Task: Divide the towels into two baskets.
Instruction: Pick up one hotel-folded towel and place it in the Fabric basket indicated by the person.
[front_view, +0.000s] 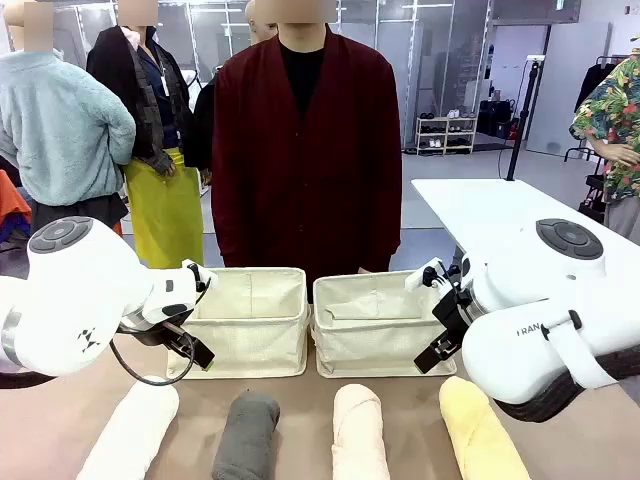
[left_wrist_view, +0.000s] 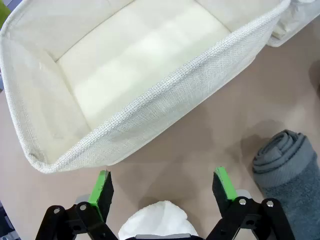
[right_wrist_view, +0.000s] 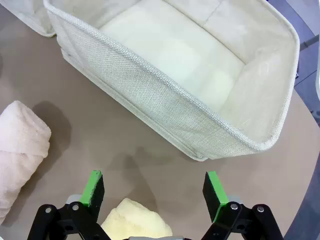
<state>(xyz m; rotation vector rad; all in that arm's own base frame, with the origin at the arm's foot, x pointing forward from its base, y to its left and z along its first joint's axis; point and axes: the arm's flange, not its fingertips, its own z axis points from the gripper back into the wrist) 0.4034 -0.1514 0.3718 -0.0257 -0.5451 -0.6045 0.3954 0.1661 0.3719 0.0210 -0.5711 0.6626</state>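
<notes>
Near row: rolled terry towels, white (front_view: 130, 432), dark grey (front_view: 245, 437), cream (front_view: 358, 437), pale yellow (front_view: 483, 432). Cream canvas baskets (front_view: 250, 335) behind, empty (sorting unstarted). Left fingers (left_wrist_view: 102, 186), right fingers (right_wrist_view: 93, 186) apart over white, yellow rolls; next: descend, clamp.

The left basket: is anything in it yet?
Empty. The left basket has a bare cream floor, and the white towel and grey towel lie on the table in front of it.
</notes>
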